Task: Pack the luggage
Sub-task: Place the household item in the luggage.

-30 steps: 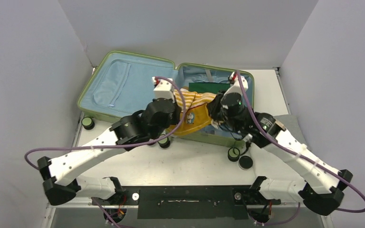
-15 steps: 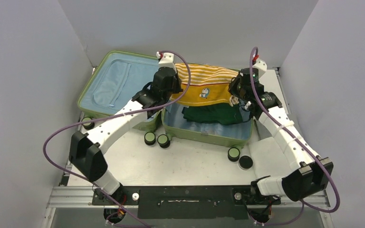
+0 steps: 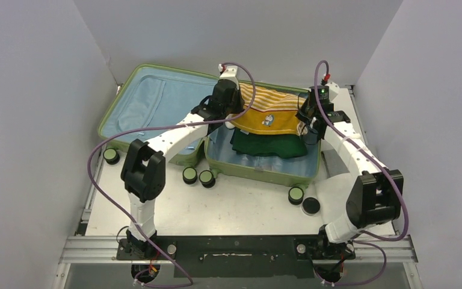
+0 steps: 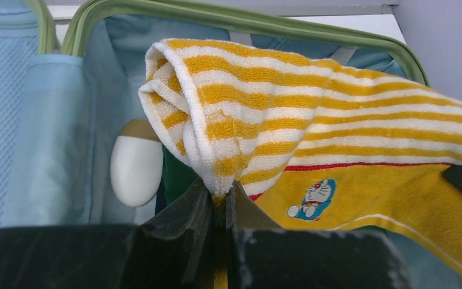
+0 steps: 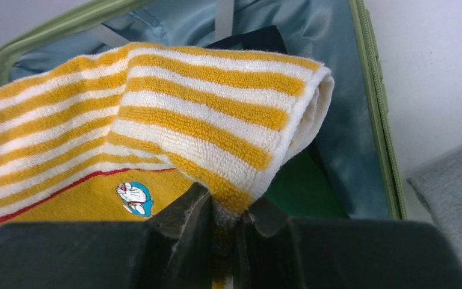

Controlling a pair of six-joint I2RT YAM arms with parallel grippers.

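Luggage (image 3: 258, 174) now has the striped towel (image 3: 264, 108) carried back and spread above it, left gripper (image 4: 218, 195) and right gripper (image 5: 224, 212) clamped on its corners, ready to lower

Overhead plus wrist close-ups, luggage (image 3: 150, 105) shared

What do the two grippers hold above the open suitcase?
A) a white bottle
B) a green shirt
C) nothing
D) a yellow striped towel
D: the left gripper and the right gripper are each shut on an end of the yellow striped towel, spread above the luggage.
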